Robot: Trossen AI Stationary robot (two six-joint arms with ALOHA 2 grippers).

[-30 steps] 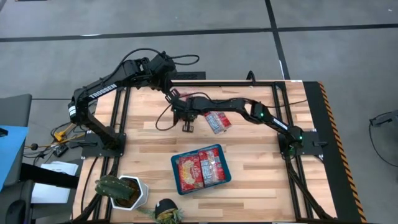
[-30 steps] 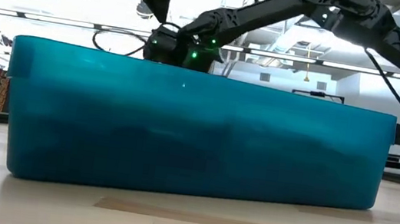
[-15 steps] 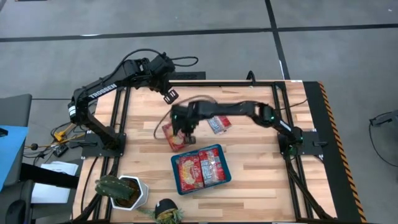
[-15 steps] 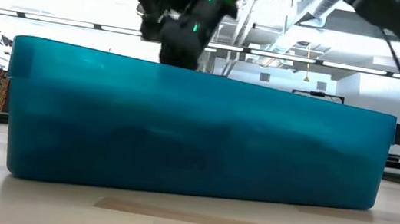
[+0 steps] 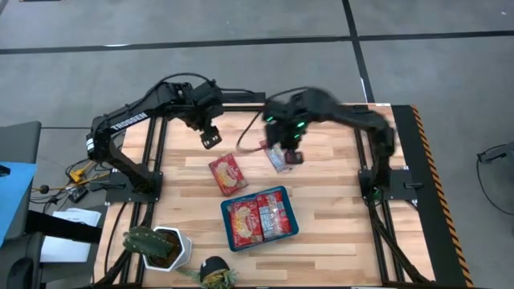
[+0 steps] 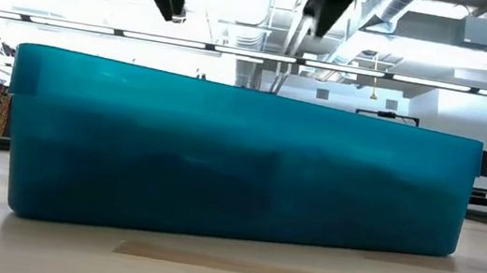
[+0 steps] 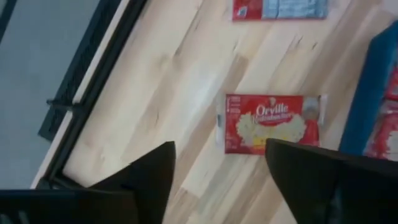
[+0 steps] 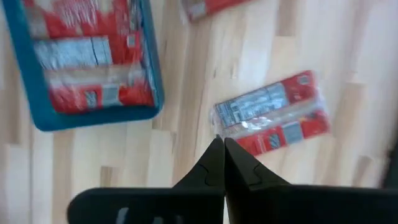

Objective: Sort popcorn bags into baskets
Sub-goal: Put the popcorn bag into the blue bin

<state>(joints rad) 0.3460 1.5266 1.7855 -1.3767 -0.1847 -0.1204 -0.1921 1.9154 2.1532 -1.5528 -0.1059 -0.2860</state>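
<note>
One red popcorn bag (image 5: 227, 173) (image 7: 270, 122) lies flat on the wooden table, just beyond the teal basket (image 5: 283, 195). A second bag (image 5: 281, 156) (image 8: 273, 112) lies flat farther right. Inside the basket lie more bags (image 5: 259, 217). My left gripper (image 5: 210, 138) (image 7: 217, 168) hangs open above the table, left of the first bag, holding nothing. My right gripper (image 5: 287, 147) (image 8: 221, 152) is shut and empty, raised over the near end of the second bag. The low view shows only the basket's wall (image 6: 239, 169), with both grippers high above it.
A white plant pot with a cactus (image 5: 157, 245) and another small plant (image 5: 215, 273) stand at the table's near left corner. Black frame rails (image 5: 361, 152) run along both sides of the table. Bare wood lies right of the basket.
My right gripper swung up and back toward the table's far right. A popcorn bag now lies on the table beyond the basket, where none lay a second ago. My left gripper has shifted slightly toward the near edge.
</note>
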